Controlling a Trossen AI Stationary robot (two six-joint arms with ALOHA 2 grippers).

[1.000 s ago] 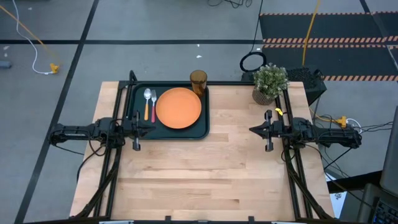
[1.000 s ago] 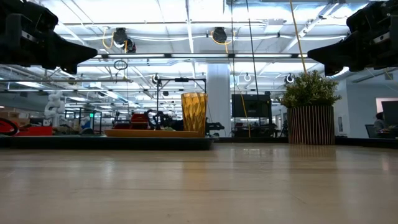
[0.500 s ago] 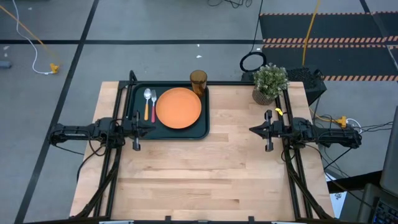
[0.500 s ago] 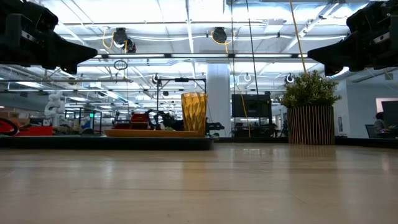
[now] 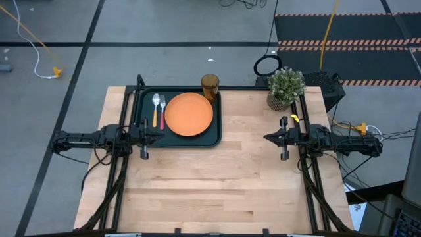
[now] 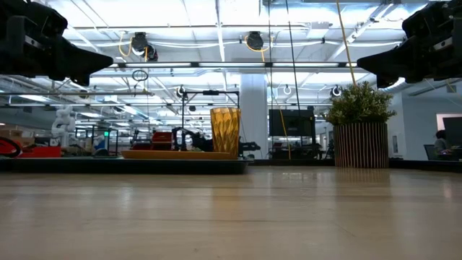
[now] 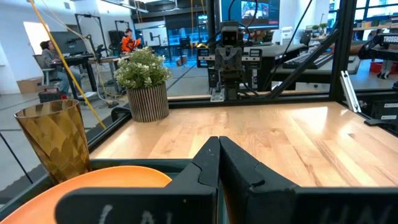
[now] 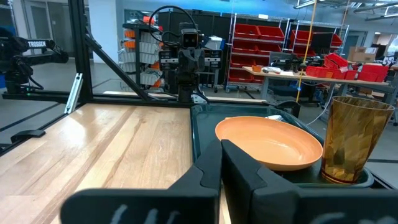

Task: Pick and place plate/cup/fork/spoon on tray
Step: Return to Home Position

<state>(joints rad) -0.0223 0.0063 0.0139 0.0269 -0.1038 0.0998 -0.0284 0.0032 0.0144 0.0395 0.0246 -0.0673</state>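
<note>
The dark tray (image 5: 214,139) lies at the table's far left. On it rest the orange plate (image 5: 189,114), the orange-handled spoon (image 5: 156,108) and the pink-handled fork (image 5: 162,112), side by side left of the plate. The amber cup (image 5: 210,85) stands upright on the tray's far right corner. My left gripper (image 5: 159,135) is shut and empty, above the tray's near left edge. My right gripper (image 5: 266,137) is shut and empty, over the table's right side. The plate (image 8: 268,142) and cup (image 8: 352,140) also show in the right wrist view.
A tan pot with a green plant (image 5: 285,89) stands at the table's far right corner. The bare wooden table (image 5: 217,191) spreads between the arms and toward the near edge.
</note>
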